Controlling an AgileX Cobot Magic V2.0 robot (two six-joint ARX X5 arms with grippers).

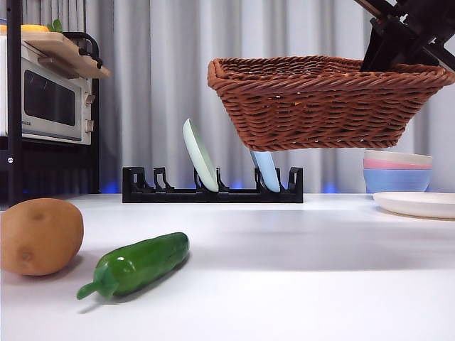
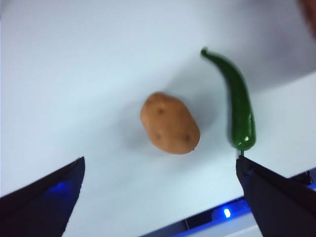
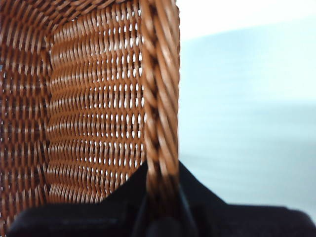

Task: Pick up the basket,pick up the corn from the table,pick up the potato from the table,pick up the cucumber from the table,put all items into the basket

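Observation:
The brown wicker basket [image 1: 320,106] hangs in the air above the table's right half, tilted slightly. My right gripper [image 1: 378,62] is shut on its right rim; the right wrist view shows the braided rim [image 3: 160,98] pinched between the jaws of this gripper [image 3: 160,210]. The tan potato [image 1: 39,236] lies on the white table [image 1: 284,284] at the near left, and the green cucumber [image 1: 138,264] lies just right of it. My left gripper [image 2: 159,163] hovers open above the potato [image 2: 169,123] and cucumber [image 2: 239,103], touching neither. The corn is out of view.
A black dish rack [image 1: 213,190] holding two plates stands at the back centre. Stacked pastel bowls [image 1: 397,170] and a white plate [image 1: 416,204] sit at the back right. A microwave [image 1: 46,99] on a shelf is at the far left.

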